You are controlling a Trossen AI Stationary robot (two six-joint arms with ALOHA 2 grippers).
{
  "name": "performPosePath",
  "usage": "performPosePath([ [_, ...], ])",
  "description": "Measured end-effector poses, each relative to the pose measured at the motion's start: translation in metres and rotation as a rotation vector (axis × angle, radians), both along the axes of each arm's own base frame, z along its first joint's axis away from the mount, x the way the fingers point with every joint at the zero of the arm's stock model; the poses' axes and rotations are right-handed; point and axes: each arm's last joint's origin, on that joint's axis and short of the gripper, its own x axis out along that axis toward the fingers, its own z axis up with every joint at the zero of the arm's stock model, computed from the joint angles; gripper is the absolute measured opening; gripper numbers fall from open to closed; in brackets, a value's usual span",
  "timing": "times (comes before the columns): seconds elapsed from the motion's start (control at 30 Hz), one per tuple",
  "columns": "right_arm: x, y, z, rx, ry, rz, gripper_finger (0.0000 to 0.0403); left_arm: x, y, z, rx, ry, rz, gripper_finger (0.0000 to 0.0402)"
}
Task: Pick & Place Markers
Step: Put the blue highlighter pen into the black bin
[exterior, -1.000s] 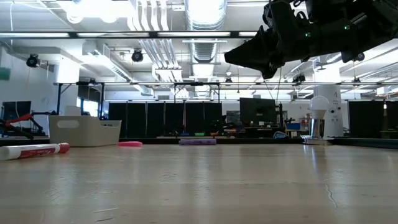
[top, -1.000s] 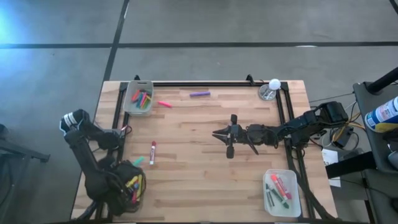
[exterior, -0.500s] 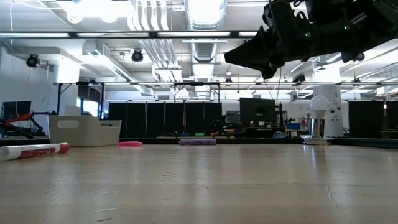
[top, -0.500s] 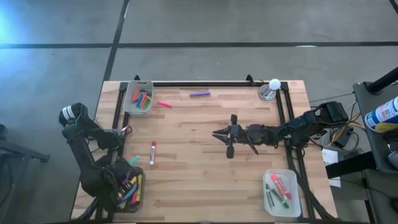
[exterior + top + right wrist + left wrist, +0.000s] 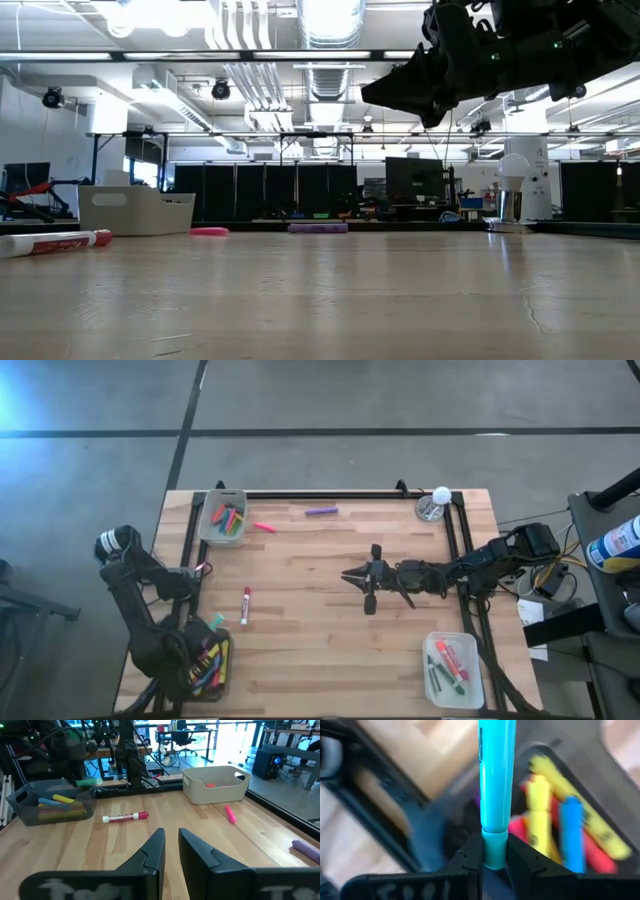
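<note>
1. Since a second ago the left arm has drawn back from over the dark bin (image 5: 208, 665) at the near-left corner, uncovering the markers inside; over the last half second nothing else has shifted.
2. The left tool (image 5: 494, 857) is clamped on the cap end of a smooth, round teal marker (image 5: 496, 785), which stands out over that dark bin, where yellow, pink and blue markers (image 5: 555, 827) lie side by side.
3. The tabletop (image 5: 320, 640) is pale wooden planking edged by a black metal frame.
4. A white-bodied marker with a red cap (image 5: 245, 604) lies loose on the planks left of centre.
5. The right tool (image 5: 357, 575) hangs above mid-tabletop, its blunt dark fingers (image 5: 152, 851) close together with a narrow gap, holding nothing.
6. A clear rectangular bin (image 5: 453, 669) at the near-right corner holds red and green markers.
7. Farther back, a pink marker (image 5: 265, 527) lies just beside a pale rounded bin (image 5: 222, 516) of mixed colours at the far-left corner, and a purple marker (image 5: 321, 512) rests near the far edge.
8. A white ball on a metal stand (image 5: 437, 502) sits at the far-right corner.
</note>
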Motion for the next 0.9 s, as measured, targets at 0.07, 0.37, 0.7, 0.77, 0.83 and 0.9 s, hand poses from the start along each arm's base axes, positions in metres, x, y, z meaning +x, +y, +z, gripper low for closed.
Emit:
performPosePath([
  [0.07,0.000,0.000,0.000,0.000,0.000,0.000,0.0047,0.001,-0.005,0.000,-0.045,-0.018,-0.011,0.0055],
  [0.37,0.000,0.000,-0.001,-0.001,0.006,0.000,0.0047,0.008,-0.020,0.012,-0.138,-0.047,-0.076,0.0055],
  [0.7,0.000,0.000,-0.001,-0.001,0.007,0.000,0.0047,0.008,-0.039,-0.001,-0.232,0.057,-0.100,0.0066],
  [0.77,0.000,0.000,-0.001,-0.001,0.007,0.000,0.0047,0.009,-0.041,-0.005,-0.223,0.081,-0.112,0.0081],
  [0.83,0.000,0.000,-0.001,-0.001,0.007,0.000,0.0047,0.008,-0.041,-0.007,-0.219,0.100,-0.137,0.0098],
  [0.9,0.000,0.000,-0.001,-0.001,0.008,0.000,0.0047,0.008,-0.042,-0.008,-0.223,0.112,-0.160,0.0115],
])
